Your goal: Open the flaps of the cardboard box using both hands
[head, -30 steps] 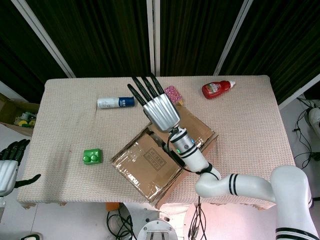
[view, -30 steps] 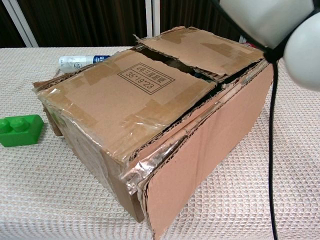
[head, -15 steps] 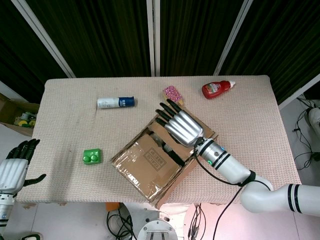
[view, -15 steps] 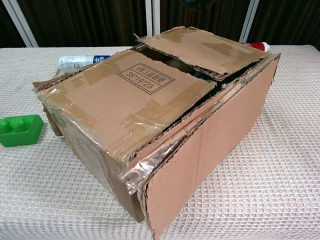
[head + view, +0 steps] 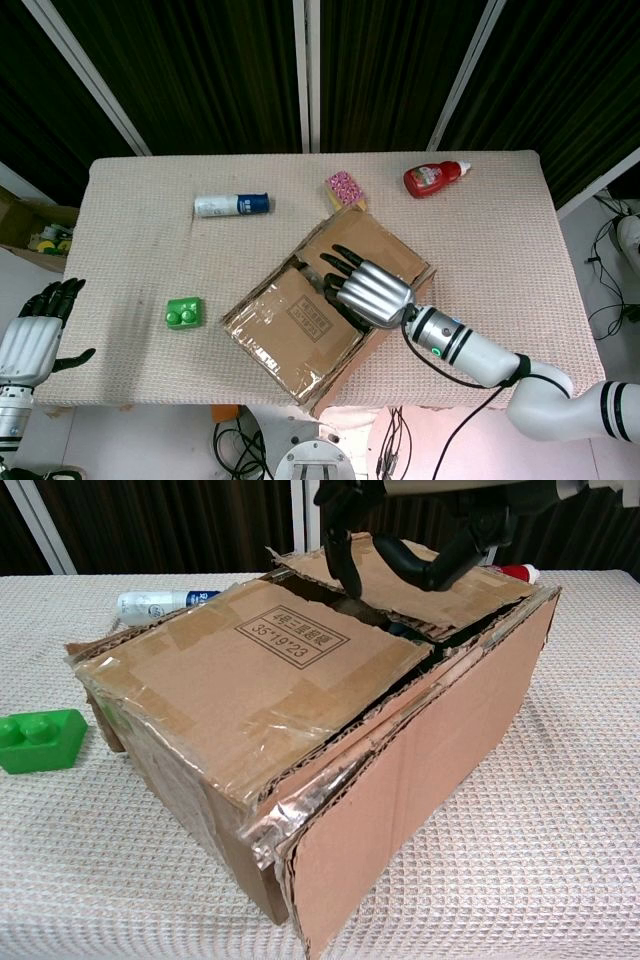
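Left robot hand [image 5: 32, 335] cut by frame edge; cardboard box [image 5: 300, 710] interior hidden.

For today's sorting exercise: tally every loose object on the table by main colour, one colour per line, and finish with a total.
Brown: 1, the cardboard box
Green: 1, the toy brick
Red: 1, the sauce bottle
White: 1, the blue-capped bottle
Pink: 1, the ice-lolly toy
Total: 5

Brown cardboard box [image 5: 300, 330] with black print; silver, black-fingered robot hand [image 5: 365, 288]; green toy block [image 5: 184, 313]; red ketchup bottle [image 5: 435, 178]; white-and-blue bottle [image 5: 232, 205]; beige woven table [image 5: 140, 250] covering.
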Motion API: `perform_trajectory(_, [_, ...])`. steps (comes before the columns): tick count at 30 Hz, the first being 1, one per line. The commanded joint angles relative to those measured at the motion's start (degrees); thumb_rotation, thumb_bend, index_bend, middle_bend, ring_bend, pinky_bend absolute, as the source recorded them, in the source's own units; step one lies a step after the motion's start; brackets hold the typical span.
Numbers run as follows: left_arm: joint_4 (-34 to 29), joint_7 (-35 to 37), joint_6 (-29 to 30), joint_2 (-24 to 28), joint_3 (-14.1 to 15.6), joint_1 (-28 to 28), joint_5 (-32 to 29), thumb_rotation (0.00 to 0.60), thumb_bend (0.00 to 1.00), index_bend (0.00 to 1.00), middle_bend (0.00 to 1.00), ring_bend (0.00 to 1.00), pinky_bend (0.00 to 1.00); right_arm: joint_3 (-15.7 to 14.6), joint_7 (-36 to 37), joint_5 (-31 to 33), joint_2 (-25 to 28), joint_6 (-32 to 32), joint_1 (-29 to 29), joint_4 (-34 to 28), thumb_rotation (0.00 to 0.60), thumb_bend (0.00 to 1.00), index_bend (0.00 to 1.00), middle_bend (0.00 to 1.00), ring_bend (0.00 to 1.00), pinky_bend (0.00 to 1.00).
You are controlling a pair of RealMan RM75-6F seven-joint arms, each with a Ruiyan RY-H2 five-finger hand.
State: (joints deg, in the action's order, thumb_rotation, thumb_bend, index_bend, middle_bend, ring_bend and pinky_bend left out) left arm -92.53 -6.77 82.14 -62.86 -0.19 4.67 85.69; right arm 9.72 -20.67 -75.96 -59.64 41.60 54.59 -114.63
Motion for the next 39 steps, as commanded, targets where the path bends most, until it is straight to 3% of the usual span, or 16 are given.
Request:
perform_trajectory(1, [0.0,0.0,0.0,0.0,0.0,0.0,-0.1,0.547,0.06,0.02,0.09,0.06,0.19,-0.5,0.7,-0.7,-0.4,-0.5,0.0,0.7,0.6,0.84,0.5,0.32,0.0,0.0])
perform_trajectory(27, [1.6,2.1,0.4,0.0,0.2,-0.6,-0.6,0.548,0.06,0.02,0.09,0.06,0.19,-2.1,3.8,-2.5,-3.6,-1.8,1.5,4.0,0.6,0.88,0.5,0.32,0.0,0.0])
perform_trajectory(39, [1.7,2.2,0.0,-0.1,0.4,-0.6,-0.7,0.579,0.06,0.02,0.09,0.06,0.19,-2.8,8.4,-4.9,-5.8,-1.6,1.3,7.2,0.6,0.88,0.48,0.33,0.0,0.0])
